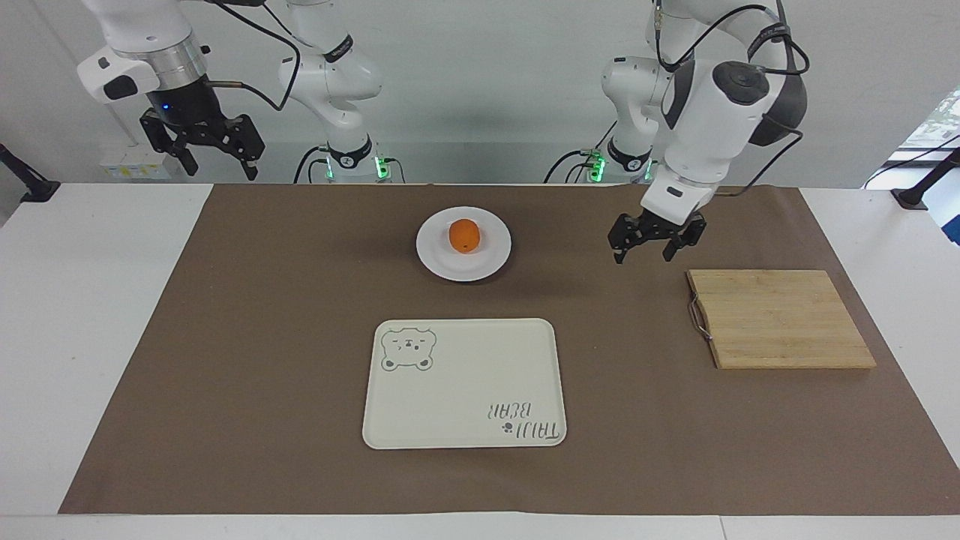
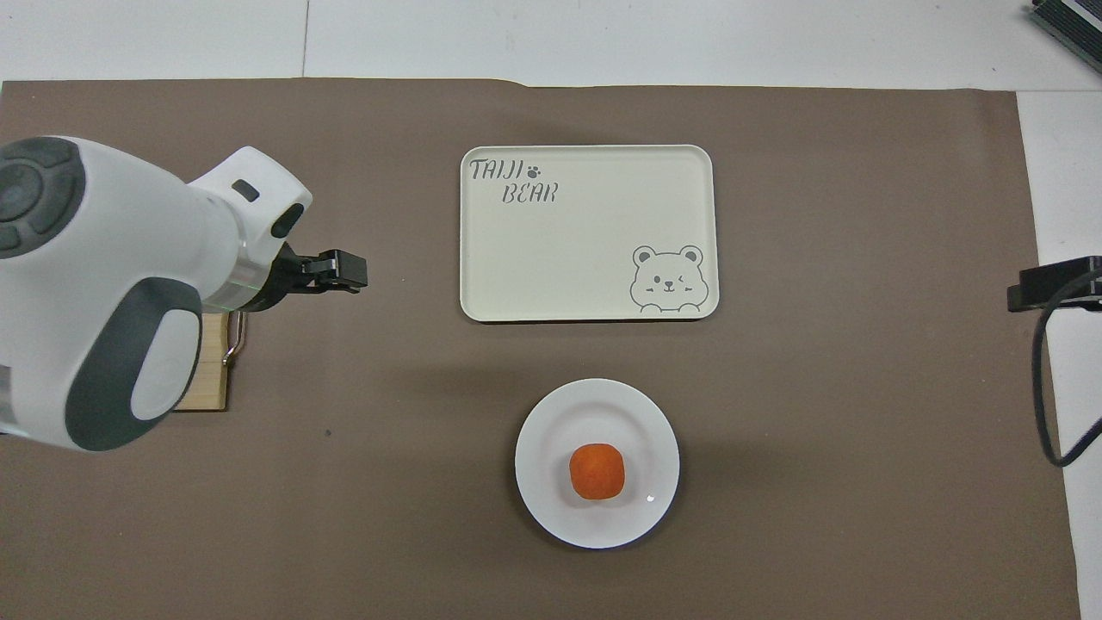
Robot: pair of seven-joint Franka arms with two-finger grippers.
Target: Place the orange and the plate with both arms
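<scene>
Brown mat (image 1: 262, 360) across a white table (image 1: 90, 337). On it, at the mat's 12 o'clock in the facing view, the plate (image 1: 487, 264): glossy white, round, flat on the mat. On the plate's middle, the orange (image 1: 464, 235), upright and free of any grip. From the plate, at 6 o'clock in the facing view and so farther from the robots, a cream tray (image 1: 465, 375), apart from the plate; printed in grey with "TAIJI BEAR", a paw mark and a winking bear face, readable right way up in the overhead view (image 2: 603, 215), the words at 10 o'clock on the tray, the bear at 4 o'clock. Toward the left arm's end of the table, a bamboo cutting board (image 1: 780, 319) with a metal handle (image 1: 697, 319) on the edge facing the tray. Left gripper (image 1: 650, 251) up in the air over bare mat, just beside the board's corner at roughly 10 o'clock from the board in the facing view, fingers spread wide and holding nothing; well apart from the plate. Right gripper (image 1: 217, 161) raised at 10 o'clock of the facing view, over the table's edge by the right arm's base, waiting, fingers apart, likewise holding nothing. "WANJEED" lettering not readable on either arm now.
</scene>
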